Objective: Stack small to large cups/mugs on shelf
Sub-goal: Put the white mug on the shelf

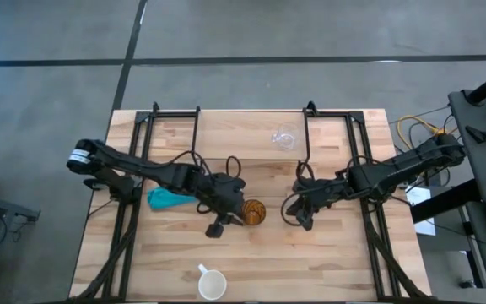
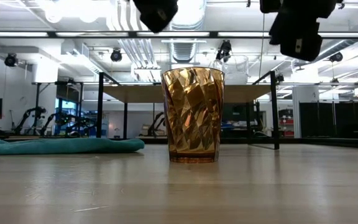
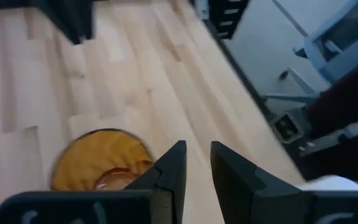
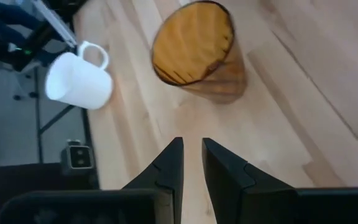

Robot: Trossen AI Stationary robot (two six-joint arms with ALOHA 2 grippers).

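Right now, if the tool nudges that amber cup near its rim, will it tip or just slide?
Probably tip: the amber cup stands tall on a narrower base. It looks thin and empty, so likely light. Its faceted wall may give fingers some purchase, though the bare table could let it slide.

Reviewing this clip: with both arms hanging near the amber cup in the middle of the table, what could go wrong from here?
1. The left gripper hangs beside the amber-brown textured plastic cup, jaws nearly closed; descending like that could tip it.
2. The right gripper hovers just across the cup, so the arms might collide if both reach.
3. The white handled ceramic mug stands at the wooden table's front edge; a nudge could push it off.
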